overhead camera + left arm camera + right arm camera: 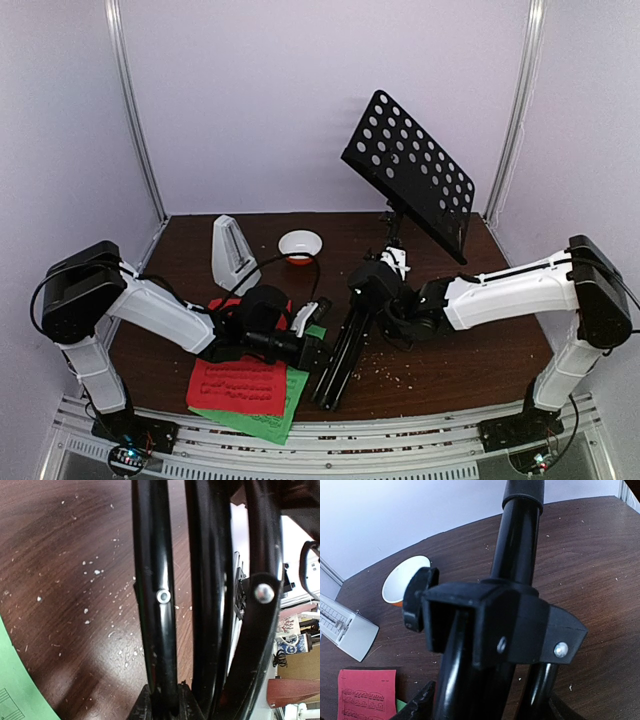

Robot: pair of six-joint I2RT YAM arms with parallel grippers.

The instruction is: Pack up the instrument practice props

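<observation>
Both claws hold the music stand (410, 170).
The left claw (316, 346) pinches one leg (159, 630); the right claw (368, 288) grips the legs by the knob (417, 600). A green page (15, 680) lies beside the left claw.

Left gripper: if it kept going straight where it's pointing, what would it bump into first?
The stand. The left gripper has one black leg pinched between its fingers, so going on would just shove the stand. Past the legs looks like table, but depth is hard to judge.
</observation>
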